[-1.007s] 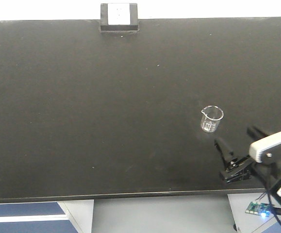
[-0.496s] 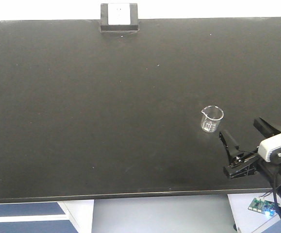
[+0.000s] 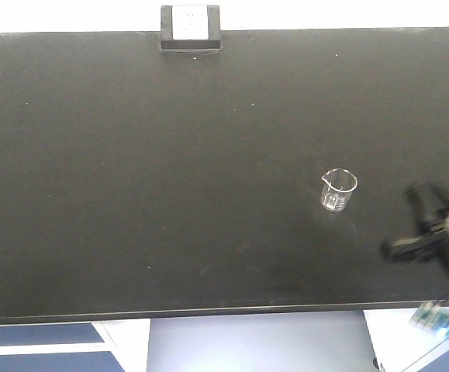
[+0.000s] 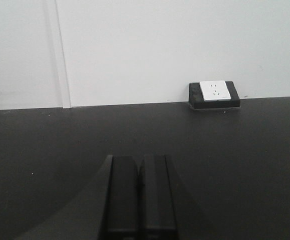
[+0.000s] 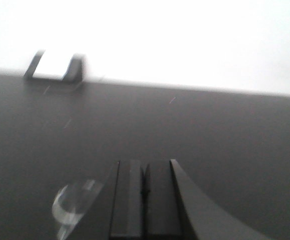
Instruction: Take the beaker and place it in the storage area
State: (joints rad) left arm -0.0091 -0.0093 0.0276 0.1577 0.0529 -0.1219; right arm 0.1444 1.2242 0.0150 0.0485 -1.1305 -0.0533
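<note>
The small clear glass beaker [image 3: 339,190] stands upright on the wide matte black benchtop [image 3: 131,194] that is the storage area, right of centre. My right gripper [image 3: 418,203] is blurred at the right edge, a hand's width right of the beaker and apart from it. In the right wrist view its fingers [image 5: 129,195] are pressed together with nothing between them [image 5: 144,167], and the beaker [image 5: 72,207] shows blurred low on their left. My left gripper [image 4: 139,162] is shut and empty over bare benchtop [image 4: 245,165]; it does not show in the front view.
A black-framed white socket box [image 3: 191,27] sits at the bench's rear edge against the white wall, also seen as socket box [image 4: 214,94] and socket box [image 5: 54,65]. The bench's front edge [image 3: 208,314] runs along the bottom, with floor below.
My right gripper stood open just beside the beaker; it has since shut and pulled away to the right. The beaker has not moved.
</note>
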